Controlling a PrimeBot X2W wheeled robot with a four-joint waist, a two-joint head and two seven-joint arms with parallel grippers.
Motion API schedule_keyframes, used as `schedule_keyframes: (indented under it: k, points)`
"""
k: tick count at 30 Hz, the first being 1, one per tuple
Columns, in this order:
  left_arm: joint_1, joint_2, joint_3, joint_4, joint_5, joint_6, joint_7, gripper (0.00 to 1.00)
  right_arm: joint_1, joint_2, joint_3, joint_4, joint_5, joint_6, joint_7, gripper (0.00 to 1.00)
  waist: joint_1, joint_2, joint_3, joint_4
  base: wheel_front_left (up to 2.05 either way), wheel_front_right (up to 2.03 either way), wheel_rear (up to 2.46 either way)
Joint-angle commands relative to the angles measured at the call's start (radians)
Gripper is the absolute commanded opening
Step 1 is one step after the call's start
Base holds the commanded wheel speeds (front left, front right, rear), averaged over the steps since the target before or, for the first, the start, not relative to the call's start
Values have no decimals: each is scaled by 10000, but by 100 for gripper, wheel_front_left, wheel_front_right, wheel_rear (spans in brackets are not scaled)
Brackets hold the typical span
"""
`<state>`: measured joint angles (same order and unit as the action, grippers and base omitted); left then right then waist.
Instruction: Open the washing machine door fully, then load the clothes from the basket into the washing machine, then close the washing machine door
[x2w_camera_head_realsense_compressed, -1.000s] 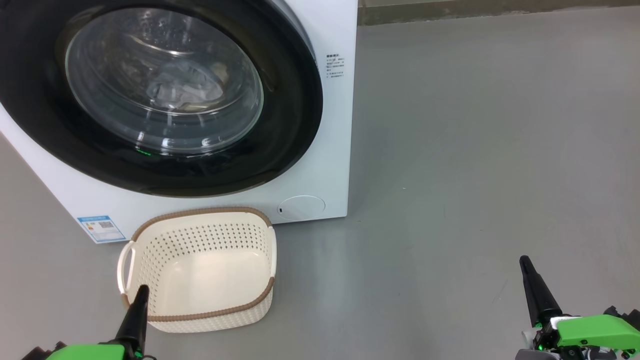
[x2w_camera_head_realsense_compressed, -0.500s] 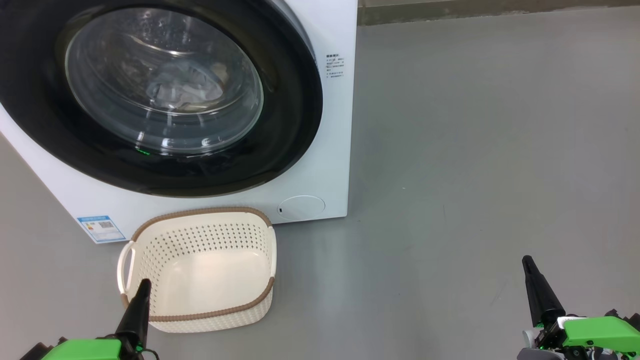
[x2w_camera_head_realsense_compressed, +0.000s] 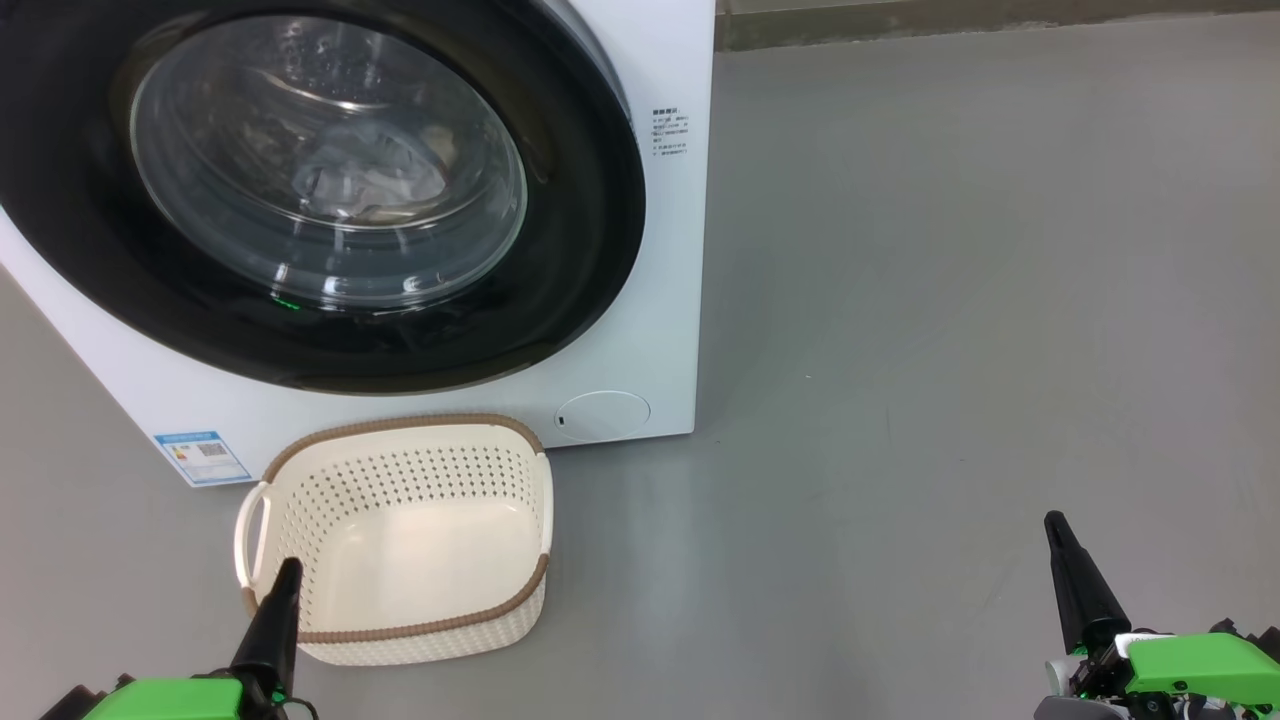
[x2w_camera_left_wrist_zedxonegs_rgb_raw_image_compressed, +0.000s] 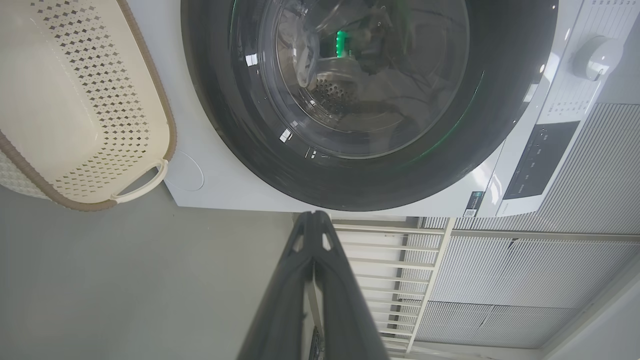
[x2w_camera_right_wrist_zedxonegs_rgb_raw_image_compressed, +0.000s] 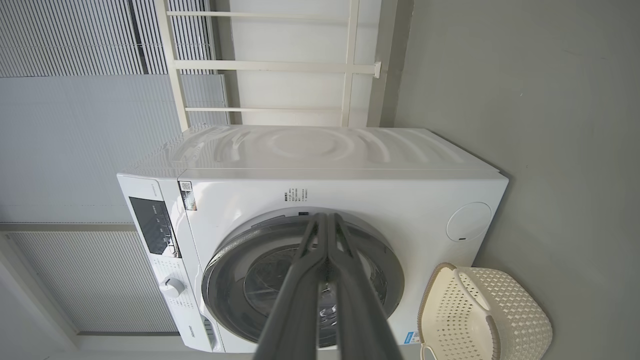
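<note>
Head view first: the washing machine (x2w_camera_head_realsense_compressed: 640, 330) fills the 11 o'clock corner, white body on the grey floor (x2w_camera_head_realsense_compressed: 950, 300). The washing machine door (x2w_camera_head_realsense_compressed: 575, 250) sits shut against the front, its glossy black rim ringing the glass bowl. Behind that glass, the clothes (x2w_camera_head_realsense_compressed: 370, 180) lie in the drum, a pale bluish bundle with a cream patch at its 2 o'clock side.

Down at 7 o'clock, the basket (x2w_camera_head_realsense_compressed: 400, 424) stands on the floor just in front of the machine, below the door, with the blue label (x2w_camera_head_realsense_compressed: 202, 456) at its 10 o'clock and a round white cap (x2w_camera_head_realsense_compressed: 603, 413) at its 2 o'clock.

The left gripper (x2w_camera_head_realsense_compressed: 288, 568) rises from 7 o'clock, fingers pressed together on nothing. Its tip overlaps the basket's near left corner here, but the left wrist view shows it apart from the basket.

Over at 5 o'clock, the right gripper (x2w_camera_head_realsense_compressed: 1052, 520) hangs over bare floor, well away from the basket, fingers together and holding nothing. In its wrist view they point at the door, with the control panel (x2w_camera_right_wrist_zedxonegs_rgb_raw_image_compressed: 155, 225) at 9 o'clock.
</note>
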<state>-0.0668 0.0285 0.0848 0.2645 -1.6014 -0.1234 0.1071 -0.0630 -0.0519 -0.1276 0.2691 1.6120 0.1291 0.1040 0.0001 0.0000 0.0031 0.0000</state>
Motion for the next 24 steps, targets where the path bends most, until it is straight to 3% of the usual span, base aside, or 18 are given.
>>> schedule_keyframes:
  k: [1, 24]
  points:
    - [-413, 217, 287, -192, -75, -73, 59, 0, -443, -32, 197, -247, 15, 16, 44, 0, -1, 0, 0, 0, 0, 0, 0]
    - [-413, 217, 286, -192, -75, -73, 59, 0, -445, -17, 176, -246, -2, 16, 61, 0, -1, 0, 0, 0, 0, 0, 0]
